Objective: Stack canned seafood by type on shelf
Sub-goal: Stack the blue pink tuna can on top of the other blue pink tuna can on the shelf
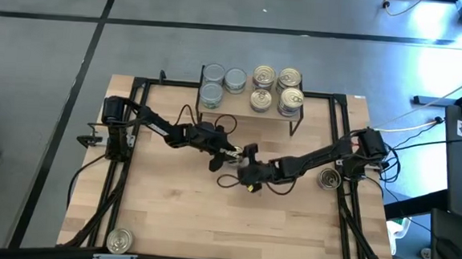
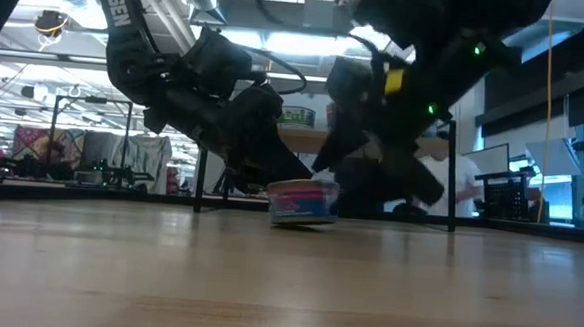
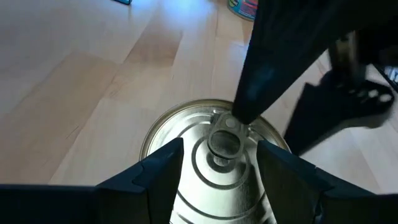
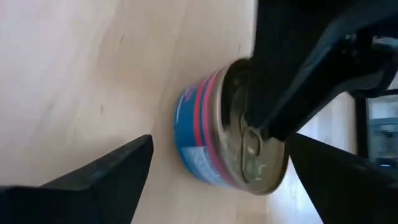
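The tin [image 2: 304,201] sits mid-table, short of the shelf [image 1: 252,113], between both claws. Right gripper [image 4: 211,180] is spread, released; left gripper [image 3: 217,171] is at the lid, unclenched. Rigid, smooth, compact: best taken across its sides.

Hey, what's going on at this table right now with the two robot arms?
Both arms meet at the middle of the table over one can with a blue and red label. The left gripper is at its lid, fingers only half open. The right gripper faces the same can with its fingers spread open, not holding it. Behind them the small shelf already carries silver-topped cans on one side and gold-topped cans on the other. Two more cans wait on the table.
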`<state>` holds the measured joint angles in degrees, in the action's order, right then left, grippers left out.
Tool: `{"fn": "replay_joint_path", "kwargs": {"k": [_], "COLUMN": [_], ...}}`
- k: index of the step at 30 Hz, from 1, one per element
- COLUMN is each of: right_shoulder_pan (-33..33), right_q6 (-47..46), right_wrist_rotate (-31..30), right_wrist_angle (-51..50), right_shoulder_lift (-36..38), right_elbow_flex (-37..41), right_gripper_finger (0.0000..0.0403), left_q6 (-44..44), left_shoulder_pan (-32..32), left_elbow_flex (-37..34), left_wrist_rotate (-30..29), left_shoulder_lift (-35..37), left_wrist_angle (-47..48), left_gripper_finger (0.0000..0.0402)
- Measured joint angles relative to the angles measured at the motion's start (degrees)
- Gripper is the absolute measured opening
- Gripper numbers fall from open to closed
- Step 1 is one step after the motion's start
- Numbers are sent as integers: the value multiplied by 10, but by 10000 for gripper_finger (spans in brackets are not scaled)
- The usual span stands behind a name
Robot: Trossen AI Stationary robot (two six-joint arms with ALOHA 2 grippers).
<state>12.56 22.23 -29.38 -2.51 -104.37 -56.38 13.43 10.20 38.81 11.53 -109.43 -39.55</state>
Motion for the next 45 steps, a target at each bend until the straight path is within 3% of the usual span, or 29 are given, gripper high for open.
{"fn": "replay_joint_path", "kwargs": {"k": [5,10,20,23,29,36,45], "right_shoulder_pan": [-2,-1,-20,-20,-21,5,73], "right_q6": [23,66,148,155,130,106,66], "right_wrist_rotate": [-27,-96,-103,-98,-89,-100,-102], "right_wrist_angle": [-1,38,101,108,109,93,12], "right_shoulder_lift": [-34,-63,-90,-91,-91,-89,-26], "right_elbow_flex": [0,-1,-2,-1,0,-1,2], "right_gripper_finger": [364,363,358,329,208,208,203], "left_q6": [1,1,2,2,17,25,15], "left_shoulder_pan": [0,0,0,0,2,1,-22], "left_elbow_flex": [0,0,0,0,-1,-3,-7], "left_wrist_rotate": [0,0,3,3,0,1,-33], "left_shoulder_lift": [0,0,0,0,0,13,95], "left_wrist_angle": [0,0,-1,-2,-4,-8,106], "left_gripper_finger": [207,207,208,208,208,208,208]}}
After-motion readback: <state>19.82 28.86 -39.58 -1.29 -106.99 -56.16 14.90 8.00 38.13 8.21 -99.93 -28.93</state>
